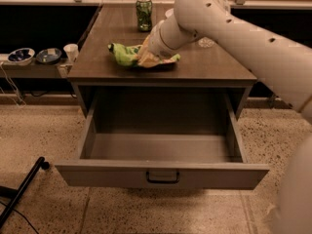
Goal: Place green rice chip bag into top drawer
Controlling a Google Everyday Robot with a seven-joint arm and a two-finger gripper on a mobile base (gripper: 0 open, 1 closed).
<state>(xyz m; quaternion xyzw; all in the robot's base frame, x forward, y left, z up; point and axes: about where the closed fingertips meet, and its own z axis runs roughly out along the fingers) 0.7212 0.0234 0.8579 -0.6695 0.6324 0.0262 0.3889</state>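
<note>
The green rice chip bag lies crumpled on the cabinet top, left of centre. My gripper reaches down from the right on the white arm and is at the bag's right half, touching it. My gripper's fingers show beige under the wrist. The top drawer is pulled fully out below the cabinet top, and its dark handle faces me. Nothing shows inside the drawer.
A dark green drink can stands upright at the back of the cabinet top. A tall clear bottle stands to the right behind the arm. Two bowls and a white cup sit on a low shelf at left. A black leg crosses the floor at lower left.
</note>
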